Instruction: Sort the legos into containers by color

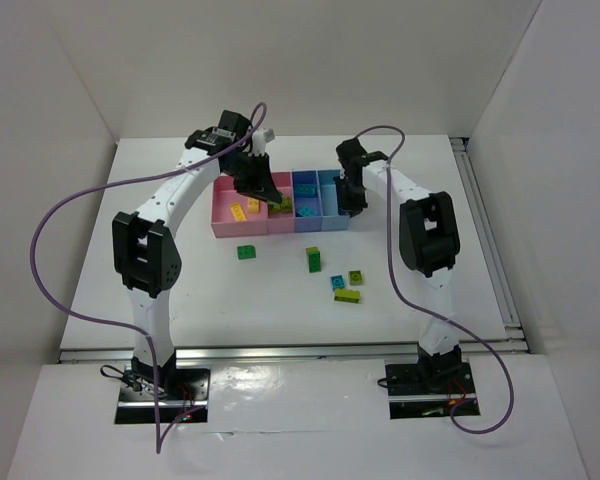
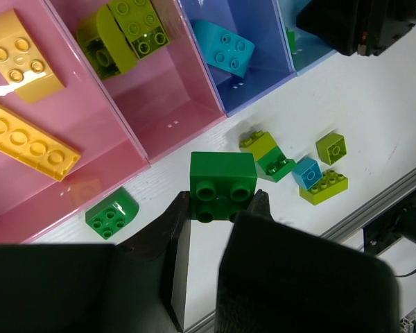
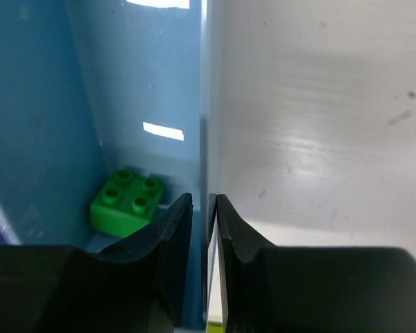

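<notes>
Legos light, stiff, slick; grip flat sides. Your left end effector clamps dark green brick; right end effector straddles light blue bin wall.

Top view: fixed, high behind the arm bases, facing down and forward, far enough to take in the whole table; left wrist view: near, looking down past the left gripper and its green brick onto the bins and loose bricks; right wrist view: very near, looking past the right gripper into the light-blue bin; shared by all three: the bins.
</notes>
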{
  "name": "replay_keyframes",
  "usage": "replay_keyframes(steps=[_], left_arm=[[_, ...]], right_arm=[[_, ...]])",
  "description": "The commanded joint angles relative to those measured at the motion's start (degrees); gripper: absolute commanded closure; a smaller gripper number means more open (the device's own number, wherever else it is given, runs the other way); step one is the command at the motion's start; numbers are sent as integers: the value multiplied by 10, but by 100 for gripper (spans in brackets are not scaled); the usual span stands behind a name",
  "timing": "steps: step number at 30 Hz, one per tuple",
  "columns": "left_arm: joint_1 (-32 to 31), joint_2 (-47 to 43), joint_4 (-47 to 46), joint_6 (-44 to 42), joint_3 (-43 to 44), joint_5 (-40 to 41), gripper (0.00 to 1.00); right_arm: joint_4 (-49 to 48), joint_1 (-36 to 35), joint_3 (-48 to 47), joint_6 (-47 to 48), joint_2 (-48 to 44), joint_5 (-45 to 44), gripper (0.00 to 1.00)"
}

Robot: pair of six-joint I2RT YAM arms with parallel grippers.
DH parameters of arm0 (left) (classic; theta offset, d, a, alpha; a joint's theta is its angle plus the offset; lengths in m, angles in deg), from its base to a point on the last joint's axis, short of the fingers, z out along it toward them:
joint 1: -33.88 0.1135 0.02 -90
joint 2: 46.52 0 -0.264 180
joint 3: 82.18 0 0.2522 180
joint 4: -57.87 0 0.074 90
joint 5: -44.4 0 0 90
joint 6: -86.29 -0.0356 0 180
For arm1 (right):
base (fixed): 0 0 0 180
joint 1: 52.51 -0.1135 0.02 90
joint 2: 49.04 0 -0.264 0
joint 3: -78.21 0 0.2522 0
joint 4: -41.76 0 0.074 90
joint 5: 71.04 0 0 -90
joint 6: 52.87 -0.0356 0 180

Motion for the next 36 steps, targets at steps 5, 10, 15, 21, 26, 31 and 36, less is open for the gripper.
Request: replay_keyframes(steps=[5, 10, 15, 21, 26, 31, 36], left_arm=[[3, -18, -1, -14, -9, -17, 94], [3, -25, -7, -14, -14, -28, 94], [3, -31, -7, -14, -25, -28, 94], [3, -31, -7, -14, -25, -23, 94], [3, -31, -12, -14, -25, -23, 94], [-11, -25, -12, -14, -8, -37, 94], [-49, 19, -12, 12, 57, -37, 94]], right_arm=[[27, -12, -116, -21, 66, -1, 55], [-28, -12, -153, -61, 59, -17, 39], [-82, -12, -79, -61, -13, -43, 30], [-39, -18, -51, -43, -30, -43, 33], [-62, -18, 29, -43, -82, -49, 33], [-103, -23, 64, -61, -144, -78, 27], [-121, -23, 101, -88, -222, -136, 21]])
